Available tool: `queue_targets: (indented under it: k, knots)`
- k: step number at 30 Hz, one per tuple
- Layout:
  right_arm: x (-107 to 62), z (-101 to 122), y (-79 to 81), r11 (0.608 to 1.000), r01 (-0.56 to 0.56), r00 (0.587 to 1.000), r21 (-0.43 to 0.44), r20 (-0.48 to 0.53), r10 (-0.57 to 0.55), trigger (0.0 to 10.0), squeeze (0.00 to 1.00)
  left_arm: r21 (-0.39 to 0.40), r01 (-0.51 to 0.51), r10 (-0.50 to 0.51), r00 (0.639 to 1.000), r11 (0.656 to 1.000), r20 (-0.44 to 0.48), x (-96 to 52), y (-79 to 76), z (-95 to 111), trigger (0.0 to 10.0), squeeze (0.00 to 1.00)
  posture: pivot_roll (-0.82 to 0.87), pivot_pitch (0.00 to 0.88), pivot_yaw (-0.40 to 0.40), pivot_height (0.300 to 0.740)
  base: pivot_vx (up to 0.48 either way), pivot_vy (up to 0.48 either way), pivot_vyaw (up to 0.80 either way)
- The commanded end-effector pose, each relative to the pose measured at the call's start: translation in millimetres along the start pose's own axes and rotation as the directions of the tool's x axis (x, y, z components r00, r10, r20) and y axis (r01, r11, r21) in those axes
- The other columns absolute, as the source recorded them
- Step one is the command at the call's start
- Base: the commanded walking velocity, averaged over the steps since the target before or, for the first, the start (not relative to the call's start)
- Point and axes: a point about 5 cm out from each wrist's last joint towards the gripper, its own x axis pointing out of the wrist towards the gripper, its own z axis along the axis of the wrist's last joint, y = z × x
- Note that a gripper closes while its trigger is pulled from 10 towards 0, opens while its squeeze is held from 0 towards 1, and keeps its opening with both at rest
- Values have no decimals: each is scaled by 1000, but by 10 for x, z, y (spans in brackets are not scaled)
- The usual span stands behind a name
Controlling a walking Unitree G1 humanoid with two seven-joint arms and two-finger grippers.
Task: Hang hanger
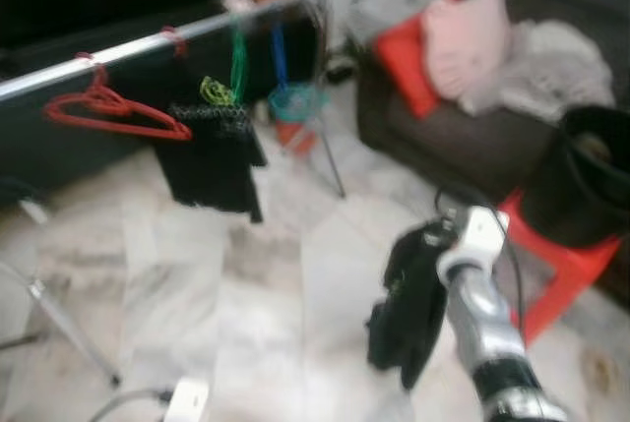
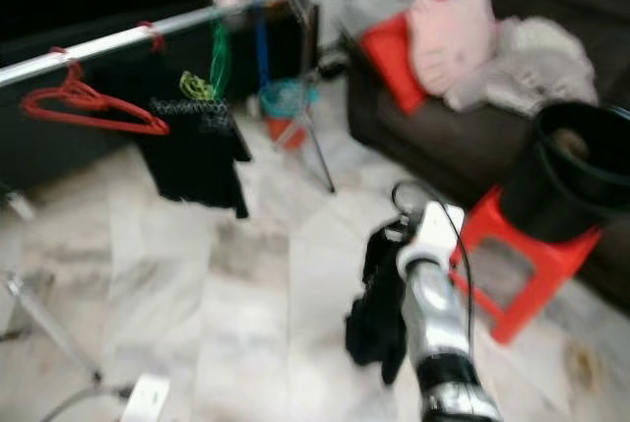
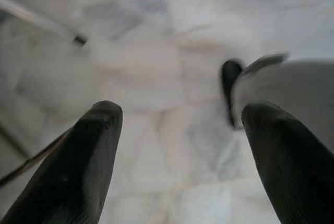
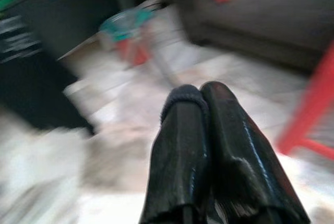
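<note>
- The drying rack rail (image 1: 148,45) is running across the room's left side, carrying a red hanger (image 1: 108,107) and a hanger with a black garment (image 1: 212,156).
- The right end effector (image 1: 399,329) is pinching its fingers together on dark cloth, well short of the rail.
- The left end effector (image 3: 177,145) is hanging released over the marble floor (image 3: 156,67).
- A good hang, I'd judge, means stepping closer, raising the hook above the rail, then lowering it squarely.

Rack rail (image 1: 118,53) cut off left, stool (image 1: 561,274) blurred
</note>
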Motion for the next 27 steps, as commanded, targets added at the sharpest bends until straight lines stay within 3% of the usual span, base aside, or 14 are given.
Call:
queue_targets:
  k: [1, 14, 16, 22, 27]
  knots:
    - [-9, 61, -69, 999, -5, 999, -47, 37, 7, 10000, 0, 6, 18, -18, 1000, 1000, -3, -4, -51, -10, 10000, 0, 85, 0, -28, 736, 0, 0, 800]
    - [-159, 31, -327, 999, 35, 995, -5, 99, -34, 10000, 0, -2, 46, -46, 998, 999, -37, -46, -219, -137, 10000, 0, 46, 0, -41, 736, 0, 0, 800]
    - [-218, 1, -429, 998, 67, 993, -3, 101, -66, 10000, 0, -3, 54, -54, 998, 999, -30, -55, -249, -151, 10000, 0, 34, 0, -40, 736, 0, 0, 800]
    - [-308, -23, -587, 994, 105, 989, -11, 102, -103, 10000, 0, -19, 62, -62, 998, 998, 18, -53, -352, -63, 10000, 0, 20, 0, -33, 736, 0, 0, 800]
    - [-327, -18, -580, 995, 103, 988, 9, 116, -103, 10000, 0, -7, 39, -39, 998, 999, 49, -39, -333, 14, 10000, 0, 38, 0, -29, 736, 0, 0, 800]
